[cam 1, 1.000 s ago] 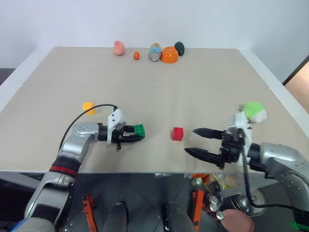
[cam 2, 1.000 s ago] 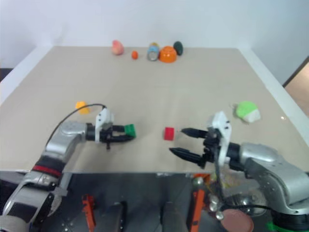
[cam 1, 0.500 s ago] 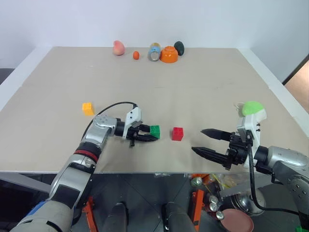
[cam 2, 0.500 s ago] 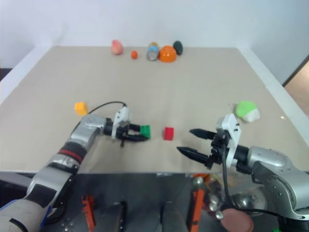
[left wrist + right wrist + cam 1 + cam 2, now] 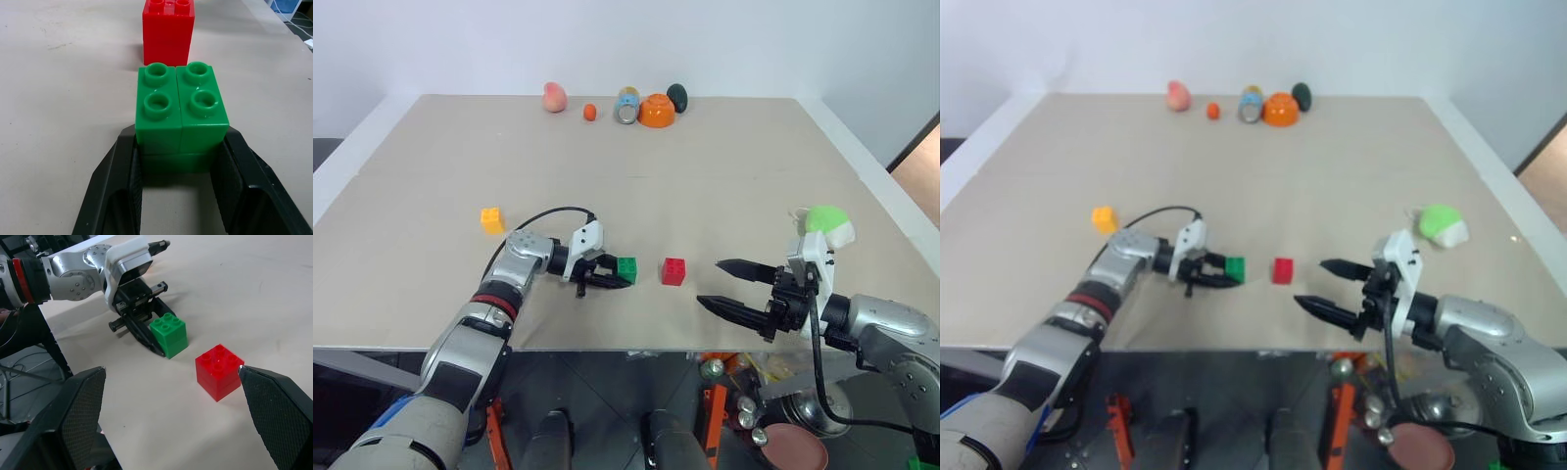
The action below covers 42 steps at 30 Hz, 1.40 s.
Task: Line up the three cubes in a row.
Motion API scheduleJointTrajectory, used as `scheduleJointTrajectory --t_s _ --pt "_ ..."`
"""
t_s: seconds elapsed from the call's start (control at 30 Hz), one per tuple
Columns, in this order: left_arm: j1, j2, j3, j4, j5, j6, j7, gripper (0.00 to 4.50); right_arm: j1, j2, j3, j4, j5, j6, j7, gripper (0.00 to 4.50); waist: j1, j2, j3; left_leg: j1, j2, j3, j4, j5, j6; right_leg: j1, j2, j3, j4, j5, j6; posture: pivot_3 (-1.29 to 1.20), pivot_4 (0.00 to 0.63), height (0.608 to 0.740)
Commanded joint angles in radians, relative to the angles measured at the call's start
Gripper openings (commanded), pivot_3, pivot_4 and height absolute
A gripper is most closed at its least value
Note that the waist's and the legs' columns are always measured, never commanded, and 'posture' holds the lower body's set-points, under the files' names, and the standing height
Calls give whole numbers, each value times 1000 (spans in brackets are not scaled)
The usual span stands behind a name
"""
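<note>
While the left gripper [image 5: 615,278] has the green cube [image 5: 626,269] between its opening jaws at lower middle, the red cube [image 5: 674,271] sits just right of it. The yellow-orange cube [image 5: 491,219] waits far left. The right gripper [image 5: 722,284] hangs wide open.

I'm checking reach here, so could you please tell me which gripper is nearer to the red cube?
Left. The left gripper, opening around the green cube, sits just beside the red cube. The right gripper hangs open, slightly farther off on the other side.
</note>
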Motion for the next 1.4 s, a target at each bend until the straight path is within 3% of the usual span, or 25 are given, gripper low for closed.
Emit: scheduleJointTrajectory --t_s 0.03,0.23,0.5,0.73,0.87,1.07,1.2,1.4 --pt "-19 -3 12 17 16 -11 20 2336 -17 -5 -6 -6 9 -18 3 4500 0 0 0 0 0 0 0 0 0 0 0 0 0 0 0 0 150 738" --pt "-12 -4 26 2 14 -37 50 4253 -38 -7 6 9 5 -20 8 4500 1 0 0 1 0 0 1 0 1 1 0 0 0 1 0 0 150 738" --pt "31 71 52 -115 -21 -3 -15 4253 -110 -7 56 58 -12 -41 40 4500 -3 0 0 0 0 0 0 0 1 0 0 0 0 0 1 0 150 738" --pt "239 280 116 -536 -158 243 -105 4253 -210 -10 106 138 -58 -86 80 4500 -19 0 0 1 1 1 -1 0 1 0 0 0 0 0 1 0 150 738" --pt "384 353 248 -769 -249 452 61 4253 -322 55 167 174 -133 -134 14 4500 -24 0 0 1 2 1 0 0 1 1 0 1 1 0 0 0 150 738" --pt "590 282 484 -1091 -378 806 515 4253 -518 233 295 234 -280 -166 -154 4500 -26 0 0 4 7 4 -1 0 1 0 4 0 2 2 -2 0 150 738" --pt "708 240 531 -1266 -392 926 706 4253 -572 276 316 280 -303 -197 -134 4500 -18 0 0 2 8 3 -1 0 1 0 5 0 2 2 -1 0 150 738" --pt "761 165 621 -1354 -416 1045 953 4253 -602 304 341 328 -321 -231 -78 4500 -20 0 0 3 9 4 -1 0 1 1 6 0 2 2 -2 0 150 738"
